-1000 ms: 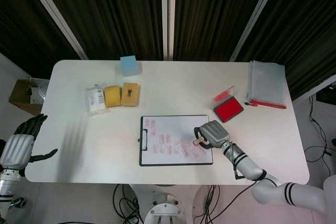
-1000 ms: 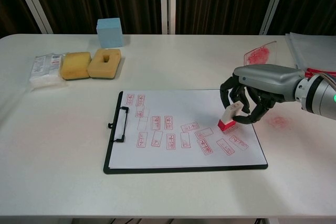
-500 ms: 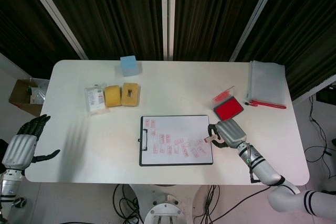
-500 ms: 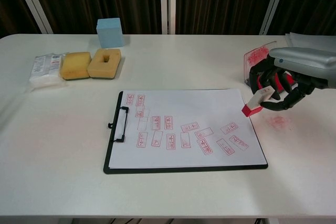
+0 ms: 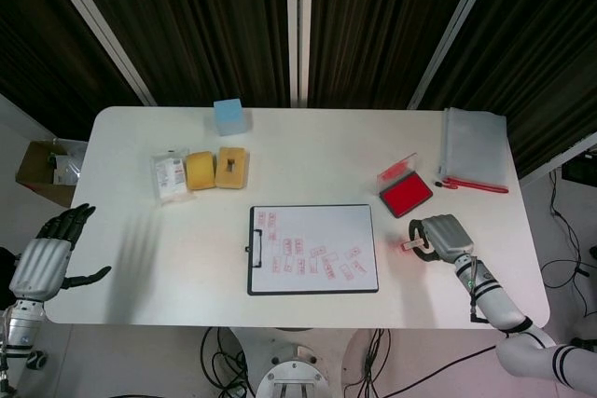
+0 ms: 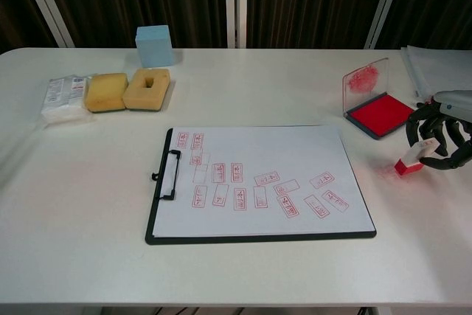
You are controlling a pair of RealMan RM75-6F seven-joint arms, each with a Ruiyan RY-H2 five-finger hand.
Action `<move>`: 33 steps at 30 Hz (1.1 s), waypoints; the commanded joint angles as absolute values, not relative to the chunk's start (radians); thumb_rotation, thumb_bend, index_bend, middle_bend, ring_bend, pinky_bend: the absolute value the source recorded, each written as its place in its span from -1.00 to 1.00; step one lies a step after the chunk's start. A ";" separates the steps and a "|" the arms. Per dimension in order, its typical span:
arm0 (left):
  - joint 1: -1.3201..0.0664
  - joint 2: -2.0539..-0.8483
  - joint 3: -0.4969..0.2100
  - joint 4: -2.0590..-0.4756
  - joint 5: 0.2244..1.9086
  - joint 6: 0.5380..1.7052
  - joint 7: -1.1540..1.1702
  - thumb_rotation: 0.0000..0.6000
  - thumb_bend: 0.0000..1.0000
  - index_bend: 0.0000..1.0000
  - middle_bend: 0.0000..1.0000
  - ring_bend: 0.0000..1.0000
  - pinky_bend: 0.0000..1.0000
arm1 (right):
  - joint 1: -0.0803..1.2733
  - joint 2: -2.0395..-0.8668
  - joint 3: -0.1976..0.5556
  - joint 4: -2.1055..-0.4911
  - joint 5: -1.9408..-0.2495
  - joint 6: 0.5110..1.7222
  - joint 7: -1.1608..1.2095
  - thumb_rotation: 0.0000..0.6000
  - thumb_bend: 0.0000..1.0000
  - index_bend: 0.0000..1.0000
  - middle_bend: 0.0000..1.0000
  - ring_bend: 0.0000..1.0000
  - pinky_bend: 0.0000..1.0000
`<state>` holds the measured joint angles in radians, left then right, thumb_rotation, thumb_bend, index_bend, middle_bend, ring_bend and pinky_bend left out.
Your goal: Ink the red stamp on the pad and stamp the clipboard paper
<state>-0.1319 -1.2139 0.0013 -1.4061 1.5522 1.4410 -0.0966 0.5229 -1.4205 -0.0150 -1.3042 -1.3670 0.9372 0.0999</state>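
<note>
Right hand (image 6: 442, 140) gripping red stamp (image 6: 410, 161), partly cut off at frame edge.
Left hand (image 5: 47, 253), far from clipboard (image 6: 258, 182), is hanging with fingers apart.

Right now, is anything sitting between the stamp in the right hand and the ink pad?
Nothing visible. The right hand holds the red stamp just off the clipboard's right edge, and the open ink pad lies close beyond it over bare table.

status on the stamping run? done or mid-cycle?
Done: the clipboard paper carries many red prints. In hand: the right hand holds the red stamp at the table, off the paper, beside the open ink pad. Left: possibly re-inking or letting go; left hand idle.
</note>
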 commanded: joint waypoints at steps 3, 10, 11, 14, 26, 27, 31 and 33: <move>-0.134 -1.212 0.000 -1.411 1.552 1.440 -0.092 0.46 -0.75 -0.85 -0.87 -0.81 -0.64 | 0.525 -1.442 -0.014 -1.274 -1.390 0.928 0.125 1.00 -0.20 0.59 0.34 0.13 0.29; -0.134 -1.209 0.000 -1.412 1.549 1.439 -0.092 0.49 -0.76 -0.85 -0.87 -0.81 -0.64 | 0.530 -1.452 -0.015 -1.259 -1.412 0.917 0.143 1.00 -0.21 0.51 0.27 0.13 0.29; -0.134 -1.209 0.000 -1.412 1.549 1.440 -0.093 0.49 -0.75 -0.85 -0.87 -0.81 -0.64 | 0.531 -1.451 -0.016 -1.258 -1.415 0.914 0.142 1.00 -0.21 0.50 0.26 0.13 0.29; -0.133 -1.208 0.000 -1.410 1.549 1.440 -0.096 0.48 -0.75 -0.85 -0.87 -0.81 -0.64 | 0.531 -1.449 -0.018 -1.258 -1.425 0.914 0.143 1.00 -0.22 0.43 0.22 0.13 0.29; -0.133 -1.207 0.001 -1.410 1.549 1.441 -0.097 0.48 -0.75 -0.84 -0.87 -0.81 -0.64 | 0.537 -1.436 -0.024 -1.265 -1.441 0.894 0.147 1.00 -0.23 0.23 0.06 0.08 0.29; -0.133 -1.207 0.001 -1.410 1.549 1.441 -0.098 0.48 -0.75 -0.84 -0.87 -0.81 -0.64 | 0.537 -1.435 -0.025 -1.265 -1.442 0.892 0.147 1.00 -0.24 0.21 0.03 0.07 0.29; -0.133 -1.209 0.001 -1.408 1.549 1.439 -0.098 0.49 -0.75 -0.84 -0.87 -0.81 -0.64 | 0.538 -1.428 -0.033 -1.268 -1.457 0.893 0.148 1.00 -0.25 0.12 -0.13 -0.01 0.29; -0.134 -1.210 0.001 -1.407 1.548 1.438 -0.098 0.48 -0.75 -0.84 -0.87 -0.81 -0.64 | 0.536 -1.425 -0.034 -1.271 -1.464 0.899 0.152 1.00 -0.25 0.08 -0.20 -0.04 0.29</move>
<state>-0.1340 -1.2097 0.0014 -1.4073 1.5481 1.4375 -0.0984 0.5367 -1.4264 -0.0334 -1.2702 -1.4629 0.8981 0.1507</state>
